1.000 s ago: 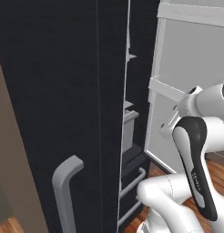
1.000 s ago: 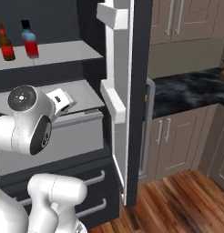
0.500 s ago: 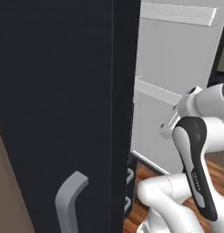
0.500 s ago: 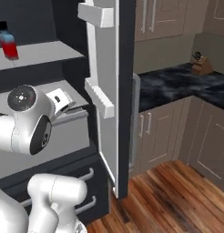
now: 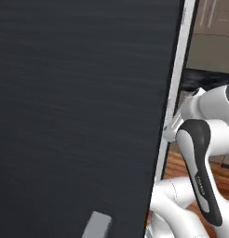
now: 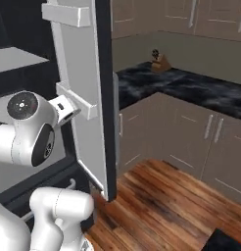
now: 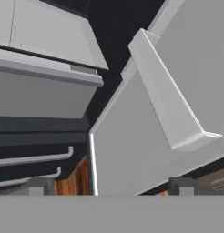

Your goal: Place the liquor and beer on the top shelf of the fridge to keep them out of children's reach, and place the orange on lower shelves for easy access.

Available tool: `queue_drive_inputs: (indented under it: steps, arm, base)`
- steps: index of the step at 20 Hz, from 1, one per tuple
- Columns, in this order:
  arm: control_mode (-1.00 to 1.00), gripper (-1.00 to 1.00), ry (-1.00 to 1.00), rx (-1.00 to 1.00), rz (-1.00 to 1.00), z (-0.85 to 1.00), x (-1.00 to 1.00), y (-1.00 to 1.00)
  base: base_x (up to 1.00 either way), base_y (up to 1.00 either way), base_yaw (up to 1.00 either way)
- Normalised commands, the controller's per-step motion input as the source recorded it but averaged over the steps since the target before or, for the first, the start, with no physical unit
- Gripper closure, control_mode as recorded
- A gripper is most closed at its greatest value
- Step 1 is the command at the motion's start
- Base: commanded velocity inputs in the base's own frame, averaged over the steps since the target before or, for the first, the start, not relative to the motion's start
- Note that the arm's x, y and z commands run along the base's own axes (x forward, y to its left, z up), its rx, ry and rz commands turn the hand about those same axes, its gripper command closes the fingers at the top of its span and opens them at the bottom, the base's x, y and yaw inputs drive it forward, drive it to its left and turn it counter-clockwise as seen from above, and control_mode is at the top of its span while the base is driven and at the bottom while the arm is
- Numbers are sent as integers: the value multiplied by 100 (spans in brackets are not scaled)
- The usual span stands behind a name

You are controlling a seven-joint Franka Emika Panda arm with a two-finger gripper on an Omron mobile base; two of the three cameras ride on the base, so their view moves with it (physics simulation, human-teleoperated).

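The base is swinging right, away from the open fridge (image 6: 100, 98), carrying the bottles out of sight while its end effector (image 7: 109, 186) stays spread and empty, presumably heading for the orange.

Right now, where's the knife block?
In the right base view, the knife block sits at the back of the dark marble counter, right of the open fridge door, below the upper cabinets.

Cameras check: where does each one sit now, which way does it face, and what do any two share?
Left base view: behind the arm's left, facing the black outside of the fridge door; white arm at lower right.
Right base view: behind its right, facing the door's white bins, counter beyond; arm lower left.
Hand view: along the open gripper, at bins and lower shelves.
Shared: the fridge door.
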Motion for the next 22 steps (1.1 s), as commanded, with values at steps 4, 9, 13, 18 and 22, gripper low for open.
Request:
queue_drive_inputs:
  steps: [4,9,13,18,22]
  arm:
    - [100,-100,0,0,0,0,0,0]
    - [100,-100,0,0,0,0,0,0]
    - [100,-100,0,0,0,0,0,0]
    - [100,-100,0,0,0,0,0,0]
    - [100,-100,0,0,0,0,0,0]
  base:
    - [-24,-1,-62]
    - [-3,-13,-60]
    - [0,-22,-55]
    - [11,-18,-44]
    - [23,-23,-36]
